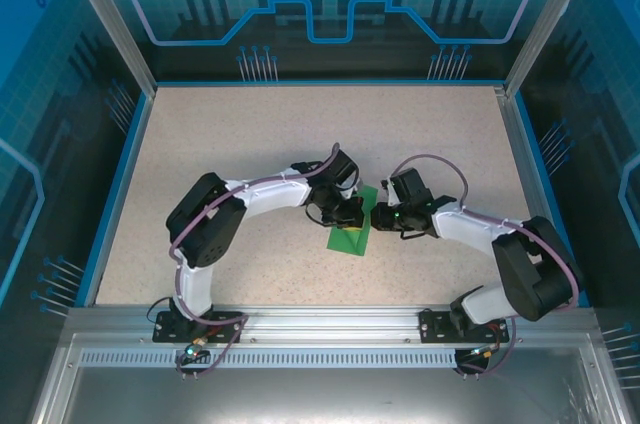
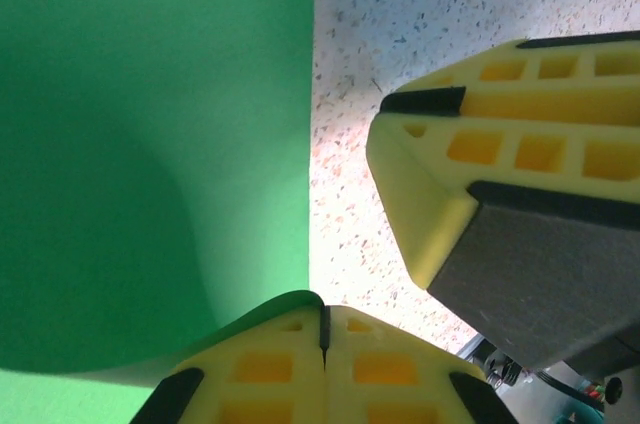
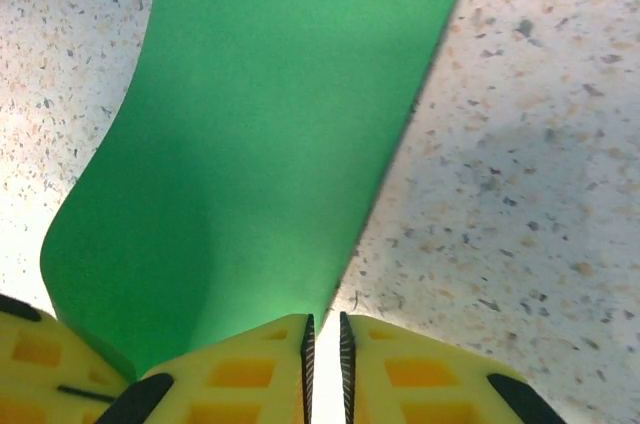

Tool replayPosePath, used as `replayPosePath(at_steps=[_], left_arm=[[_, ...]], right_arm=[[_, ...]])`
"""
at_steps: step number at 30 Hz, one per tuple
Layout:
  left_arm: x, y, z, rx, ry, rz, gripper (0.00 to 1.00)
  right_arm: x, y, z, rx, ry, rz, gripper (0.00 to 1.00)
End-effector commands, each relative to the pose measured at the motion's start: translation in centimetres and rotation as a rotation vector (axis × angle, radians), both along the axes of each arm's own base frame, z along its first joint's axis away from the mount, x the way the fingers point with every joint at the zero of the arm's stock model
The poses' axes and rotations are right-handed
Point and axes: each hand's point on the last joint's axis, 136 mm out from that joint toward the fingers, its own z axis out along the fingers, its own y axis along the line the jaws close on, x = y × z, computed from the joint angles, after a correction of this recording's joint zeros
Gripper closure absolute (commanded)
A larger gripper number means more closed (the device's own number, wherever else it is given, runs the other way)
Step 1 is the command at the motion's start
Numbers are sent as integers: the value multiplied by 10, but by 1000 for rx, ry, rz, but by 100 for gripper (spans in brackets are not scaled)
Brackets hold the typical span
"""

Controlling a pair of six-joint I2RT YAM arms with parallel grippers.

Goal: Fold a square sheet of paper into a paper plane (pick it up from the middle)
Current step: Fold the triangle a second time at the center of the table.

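A speckled beige table (image 1: 250,134) inside a blue-lit enclosure; the green sheet of paper (image 1: 350,237) lies at its middle between the arms, one side curling upward; the left gripper (image 2: 323,329) is clenched at the sheet's straight edge; the right gripper (image 3: 324,339) shows a thin slit, and I cannot tell whether it nips paper; probably a fold is under way, so pin one side flat and square the edges before pressing the crease
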Motion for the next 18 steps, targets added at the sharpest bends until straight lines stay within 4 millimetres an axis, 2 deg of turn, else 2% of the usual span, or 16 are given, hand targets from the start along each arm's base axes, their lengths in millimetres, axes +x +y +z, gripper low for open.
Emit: replayPosePath(at_steps=[1,7,18], left_arm=[[-5,-8,-1,-13,29,-44,100],[4,-17,-6,-12,26,-53,100],[15,-27,-19,-5,25,-54,100]], right_arm=[[0,-7,7,23,-14,-16,83],[-3,-15,12,57,-20,-29,83],[-19,-12,14,123,-9,-10,83]])
